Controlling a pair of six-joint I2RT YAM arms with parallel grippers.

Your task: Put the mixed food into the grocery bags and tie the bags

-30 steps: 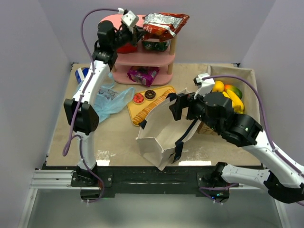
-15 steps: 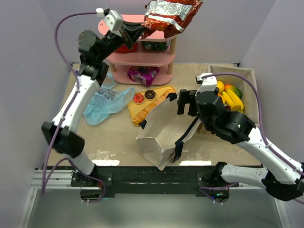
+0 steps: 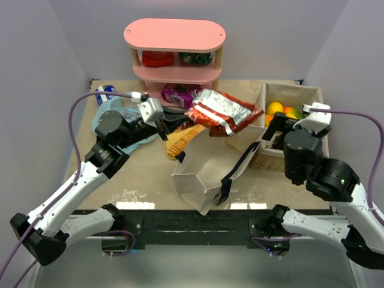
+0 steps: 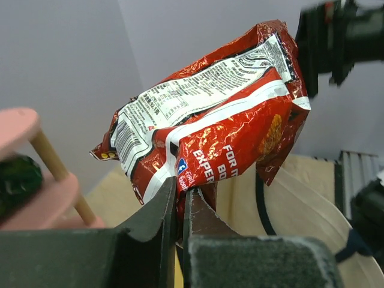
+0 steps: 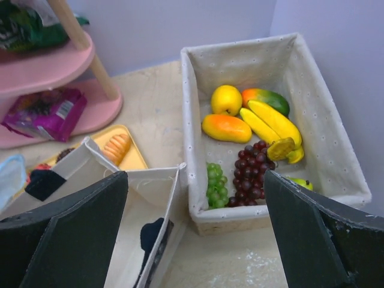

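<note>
Over the open cream tote (image 3: 207,175), mid-table: crisp bag (image 3: 223,111), pinched at its left edge by left gripper (image 4: 180,195), jaws almost closed on foil. Light, puffy, slippery, crushable; grip crimped seam, not belly. Right gripper (image 3: 279,127) wide, empty, by wicker basket (image 5: 187,108) at right.

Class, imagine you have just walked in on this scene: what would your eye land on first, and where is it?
The shiny red-and-silver crisp bag stands out, pinched by the left gripper and held aloft near the open cream bag at mid-table. Next come the pink shelf at the back and the bright fruit in the lined basket on the right.
</note>
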